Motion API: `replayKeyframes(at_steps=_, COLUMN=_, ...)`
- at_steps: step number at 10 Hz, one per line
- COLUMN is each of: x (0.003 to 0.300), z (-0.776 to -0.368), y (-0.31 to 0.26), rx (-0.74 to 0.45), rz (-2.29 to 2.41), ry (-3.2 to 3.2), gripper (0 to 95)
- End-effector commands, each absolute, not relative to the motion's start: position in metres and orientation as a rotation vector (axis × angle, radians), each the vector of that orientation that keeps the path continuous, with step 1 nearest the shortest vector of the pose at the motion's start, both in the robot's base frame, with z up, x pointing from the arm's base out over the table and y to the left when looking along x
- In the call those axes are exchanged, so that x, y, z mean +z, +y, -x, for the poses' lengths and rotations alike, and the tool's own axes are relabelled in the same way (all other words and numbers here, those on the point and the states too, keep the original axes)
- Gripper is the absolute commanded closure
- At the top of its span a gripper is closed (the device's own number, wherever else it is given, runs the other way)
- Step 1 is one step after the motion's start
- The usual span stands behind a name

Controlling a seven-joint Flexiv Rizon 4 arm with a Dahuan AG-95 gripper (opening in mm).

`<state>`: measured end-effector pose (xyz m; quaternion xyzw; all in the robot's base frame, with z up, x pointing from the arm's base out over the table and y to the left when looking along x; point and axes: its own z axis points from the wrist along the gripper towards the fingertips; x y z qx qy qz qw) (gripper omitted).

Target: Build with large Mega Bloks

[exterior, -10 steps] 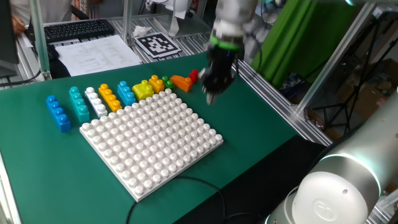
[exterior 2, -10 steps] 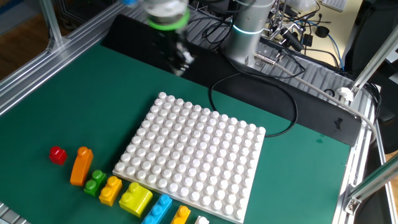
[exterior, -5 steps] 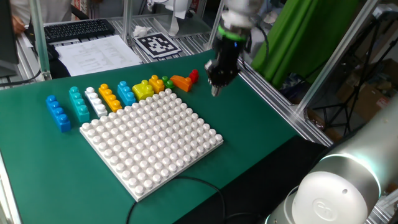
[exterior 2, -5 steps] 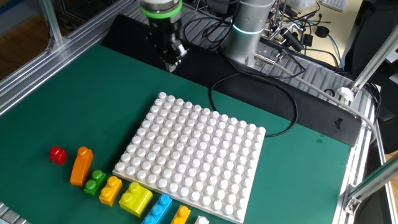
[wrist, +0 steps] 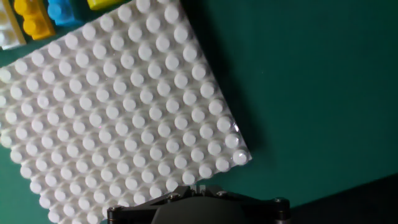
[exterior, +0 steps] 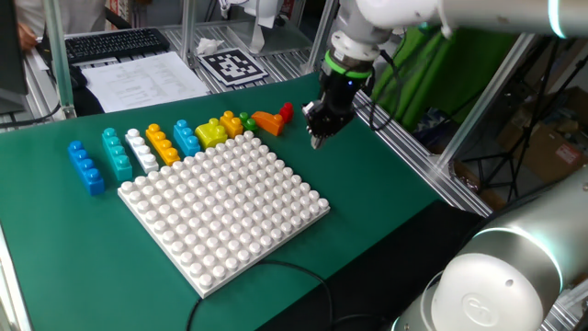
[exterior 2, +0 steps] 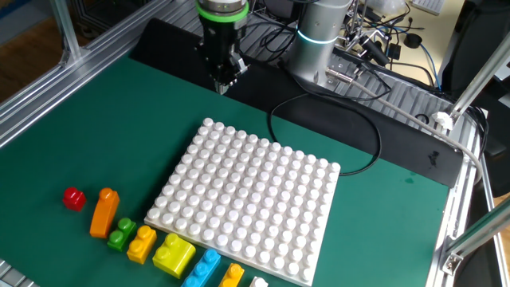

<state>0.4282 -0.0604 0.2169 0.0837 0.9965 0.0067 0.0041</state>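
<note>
The Mega Bloks lie in a row along the far edge of the white baseplate (exterior: 225, 202): blue (exterior: 85, 166), teal (exterior: 117, 154), white (exterior: 141, 151), orange (exterior: 163, 144), light blue (exterior: 186, 138), yellow (exterior: 210, 132), green (exterior: 246, 119), an orange slope (exterior: 267, 121) and red (exterior: 286, 111). The other fixed view shows the red one (exterior 2: 74, 198) and the orange slope (exterior 2: 103, 212) at the row's end. My gripper (exterior: 317, 138) hangs above the green mat, to the right of the red blok and off the baseplate's corner. Its fingers are together and hold nothing. It also shows in the other fixed view (exterior 2: 221, 86) and the hand view (wrist: 197, 188).
A black cable (exterior 2: 319, 104) loops on the mat in front of the baseplate (exterior 2: 247, 199). Aluminium frame rails (exterior: 404, 138) border the table. Papers (exterior: 142, 78) and a marker tag (exterior: 231, 64) lie beyond the mat's far edge.
The hand has turned and steadied above the mat beside the red blok, shifting only a little. The bloks and baseplate have not moved.
</note>
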Motion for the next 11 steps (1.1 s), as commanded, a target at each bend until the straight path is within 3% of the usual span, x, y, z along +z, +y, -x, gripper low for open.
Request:
replayKeyframes(at_steps=1, x=0.2161, z=-0.4305, y=-0.061, rx=0.028, rz=-0.256, ry=3.144, gripper=95.0)
replayKeyframes(at_steps=11, x=0.2174, z=-0.4273, y=-0.0569, rx=-0.053, rz=-0.103, ry=3.115, gripper=95.0)
